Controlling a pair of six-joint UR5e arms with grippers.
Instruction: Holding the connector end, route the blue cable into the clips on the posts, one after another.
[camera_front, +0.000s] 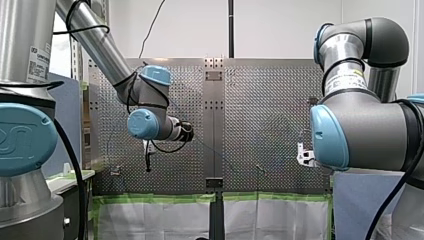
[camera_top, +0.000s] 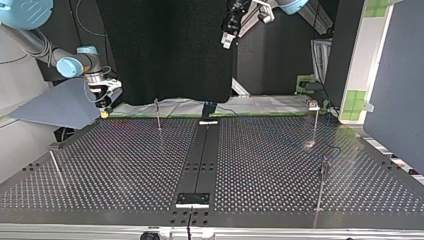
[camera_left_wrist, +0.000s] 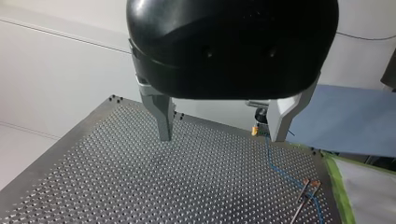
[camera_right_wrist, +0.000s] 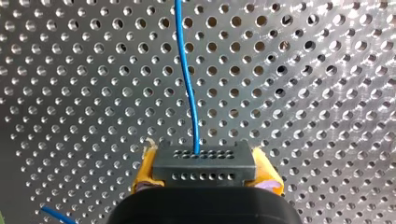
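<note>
One blue cable (camera_right_wrist: 187, 79), a thin single strand, leaves the top face of the connector (camera_right_wrist: 204, 161) and runs ahead of it over the perforated table (camera_right_wrist: 70, 93). The connector is a dark block with rows of small holes, pinched between the yellow pads (camera_right_wrist: 145, 170) of my right gripper (camera_right_wrist: 205, 173). Well apart from the connector and raised: my left gripper (camera_left_wrist: 222, 128), black, its metal fingers (camera_left_wrist: 161, 116) spread with nothing between them. Further from the connector: one thin post (camera_left_wrist: 303, 198), with the cable passing just beside it.

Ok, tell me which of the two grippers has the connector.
My right gripper: its yellow-padded fingers clamp the dark connector, blue cable leading out. My left gripper is open and empty.
</note>
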